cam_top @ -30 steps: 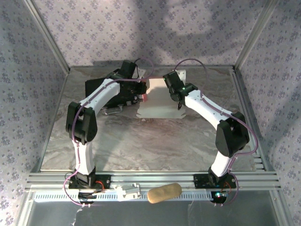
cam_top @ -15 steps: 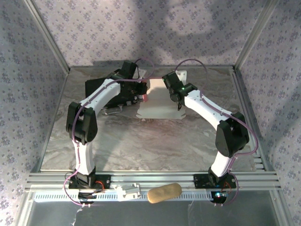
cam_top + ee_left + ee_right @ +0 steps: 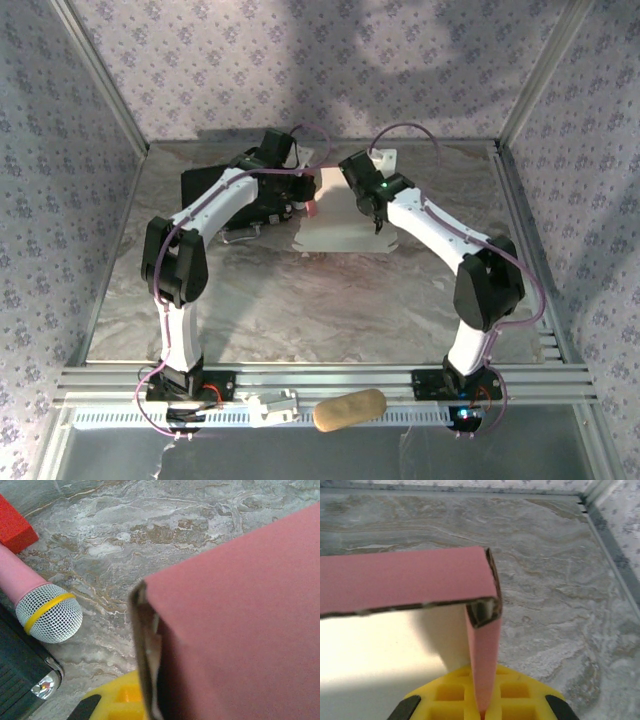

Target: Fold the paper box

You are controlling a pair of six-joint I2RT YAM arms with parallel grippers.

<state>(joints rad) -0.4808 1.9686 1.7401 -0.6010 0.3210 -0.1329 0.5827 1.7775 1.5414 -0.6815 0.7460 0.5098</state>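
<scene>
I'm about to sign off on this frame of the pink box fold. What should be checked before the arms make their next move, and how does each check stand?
1. Right gripper clamped on a flap of the paper box: ok, the pink flap runs straight down into its grip.
2. Left gripper shut on the box's other side: ok, the cardboard edge runs into it.
3. Fold at the right gripper: ok, the pink wall turns a sharp corner above the pale inside.
4. Microphone clear of the box: ok, bare marble lies between them.
5. Rest of the sheet flat on the table: cannot tell, the arms cover its far part.
</scene>
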